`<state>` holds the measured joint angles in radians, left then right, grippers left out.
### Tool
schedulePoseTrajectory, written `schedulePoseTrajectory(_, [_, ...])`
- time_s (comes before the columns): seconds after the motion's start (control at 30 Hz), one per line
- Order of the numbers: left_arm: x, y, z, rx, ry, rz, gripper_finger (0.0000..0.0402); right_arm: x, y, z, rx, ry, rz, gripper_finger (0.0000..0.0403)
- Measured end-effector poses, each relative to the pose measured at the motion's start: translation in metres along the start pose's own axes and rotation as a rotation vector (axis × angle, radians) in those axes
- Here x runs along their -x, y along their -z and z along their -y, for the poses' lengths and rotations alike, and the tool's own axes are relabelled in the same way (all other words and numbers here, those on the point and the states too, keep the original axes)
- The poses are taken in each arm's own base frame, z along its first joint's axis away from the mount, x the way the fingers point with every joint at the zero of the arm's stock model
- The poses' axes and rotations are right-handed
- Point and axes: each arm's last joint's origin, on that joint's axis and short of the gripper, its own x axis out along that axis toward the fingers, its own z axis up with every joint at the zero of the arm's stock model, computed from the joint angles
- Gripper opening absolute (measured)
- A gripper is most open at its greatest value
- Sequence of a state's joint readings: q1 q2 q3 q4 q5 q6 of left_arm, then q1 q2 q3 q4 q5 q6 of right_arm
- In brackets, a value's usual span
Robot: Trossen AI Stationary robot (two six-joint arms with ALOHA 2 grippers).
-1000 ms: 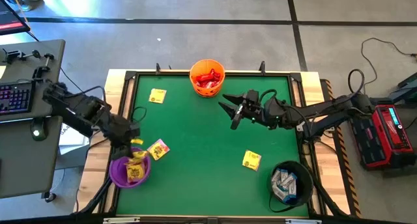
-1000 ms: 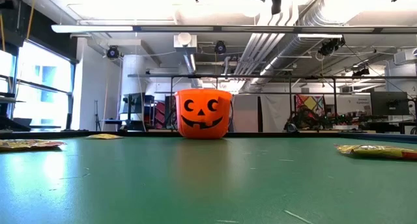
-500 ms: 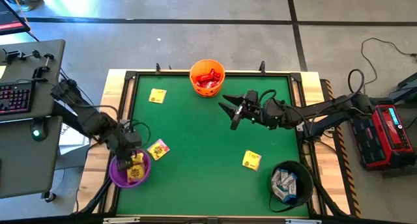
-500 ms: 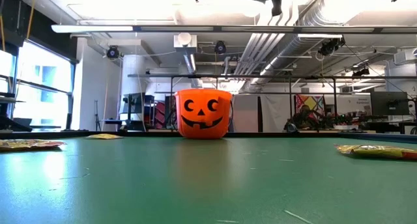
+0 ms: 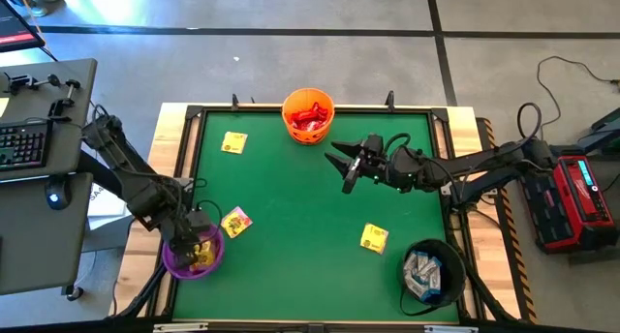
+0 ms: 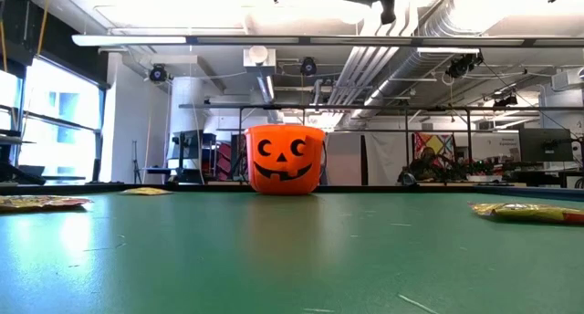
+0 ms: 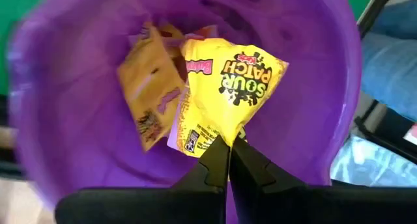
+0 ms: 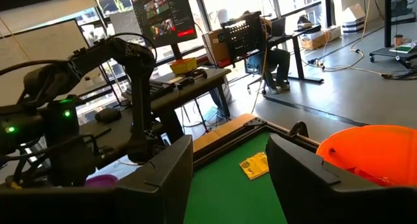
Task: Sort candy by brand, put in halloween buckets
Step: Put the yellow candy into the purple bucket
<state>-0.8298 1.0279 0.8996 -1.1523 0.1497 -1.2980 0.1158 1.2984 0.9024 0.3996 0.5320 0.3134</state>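
Observation:
My left gripper (image 5: 186,238) hangs over the purple bucket (image 5: 191,250) at the table's near left corner, shut on a yellow candy packet (image 7: 229,87); more yellow packets (image 7: 151,94) lie inside the bucket. My right gripper (image 5: 341,163) hovers open above the table's middle, near the orange pumpkin bucket (image 5: 308,115), which holds red candy. The black bucket (image 5: 432,272) at the near right corner holds white-blue packets. Loose yellow packets lie flat on the green table (image 5: 235,222), (image 5: 374,238), (image 5: 233,142). My left gripper pinches the yellow packet by one corner of its wrapper (image 7: 228,134) between the two fingertips, coming from above and pointing down into the purple bucket. The packet hangs below the fingers inside the bucket's mouth; whether it rests on the packets beneath cannot be told.
A raised black frame borders the green table (image 5: 291,275). The middle and near parts of the mat hold only the loose packets and the purple and black buckets. A desk with a keyboard (image 5: 21,144) stands to the left, a red device (image 5: 578,199) to the right.
My left gripper has moved toward the table's near edge, from beside the purple bucket's far rim to over its mouth, carrying the yellow packet with it. My right arm has kept still.

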Motion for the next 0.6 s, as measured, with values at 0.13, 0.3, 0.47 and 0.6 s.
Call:
schedulePoseTrajectory(0.13, [-0.003, 0.001, 0.000, 0.011, 0.011, -0.050, 0.0006, 0.000, 0.000, 0.000, 0.000, 0.000, 0.000, 0.0184])
schedulePoseTrajectory(0.3, [0.001, 0.002, 0.002, 0.018, 0.089, -0.130, 0.0037, 0.000, 0.000, 0.000, 0.000, 0.000, 0.000, 0.0184])
schedulePoseTrajectory(0.47, [0.015, 0.002, 0.008, 0.017, 0.221, -0.106, 0.0080, 0.000, 0.000, 0.000, 0.003, 0.000, 0.000, 0.0184])
schedulePoseTrajectory(0.6, [0.041, 0.003, 0.014, -0.007, 0.305, -0.029, 0.0109, 0.000, 0.001, 0.000, 0.004, -0.008, -0.010, 0.0184])
